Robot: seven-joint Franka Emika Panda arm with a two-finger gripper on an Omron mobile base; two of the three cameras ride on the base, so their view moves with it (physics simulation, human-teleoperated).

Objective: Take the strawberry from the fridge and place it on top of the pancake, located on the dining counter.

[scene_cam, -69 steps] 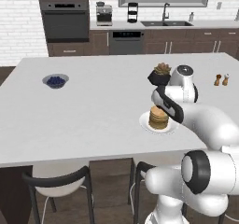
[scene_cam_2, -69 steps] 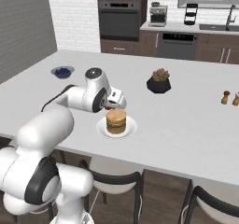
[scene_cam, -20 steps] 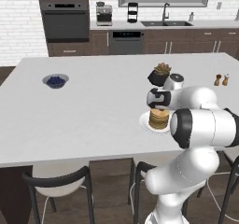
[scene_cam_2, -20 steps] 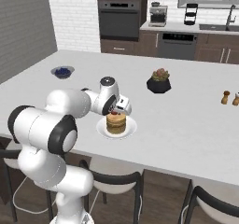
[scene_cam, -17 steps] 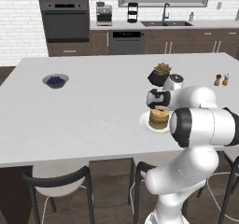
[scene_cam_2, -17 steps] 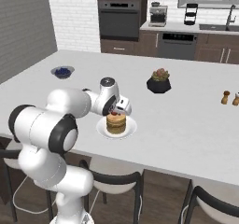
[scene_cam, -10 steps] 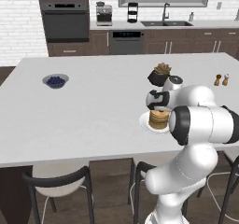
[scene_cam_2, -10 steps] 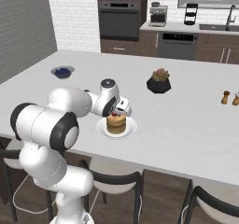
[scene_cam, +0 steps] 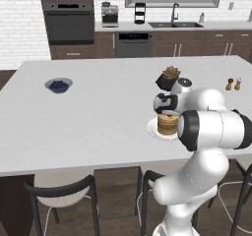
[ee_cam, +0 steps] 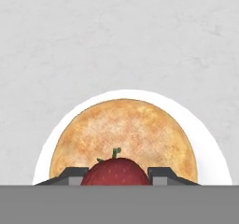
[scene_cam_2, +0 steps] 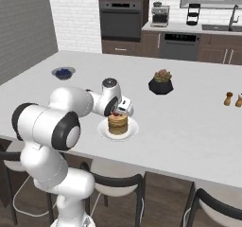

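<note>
A stack of golden-brown pancake [ee_cam: 123,129] rests on a small white plate [ee_cam: 207,146] on the white dining counter [scene_cam: 98,112]. My gripper [ee_cam: 116,175] hangs just above the stack, shut on the red strawberry [ee_cam: 116,171], which sits between the two dark fingertips [ee_cam: 71,174] with its green stem pointing up. In the base views the hand [scene_cam: 166,103] hovers over the pancake [scene_cam: 167,124] near the counter's front edge, and a red speck of strawberry [scene_cam_2: 116,113] shows above the stack [scene_cam_2: 117,123]. The fridge is out of view.
A blue bowl of berries [scene_cam: 58,85] sits far left on the counter. A dark pot with a plant [scene_cam: 170,77] stands just behind the plate, and two shakers [scene_cam: 233,84] stand to the right. Stools [scene_cam: 64,191] line the near edge.
The arm has folded so its elbow bulks up beside the plate. The hand has stayed over the pancake with the strawberry; over the last second it barely moves.
</note>
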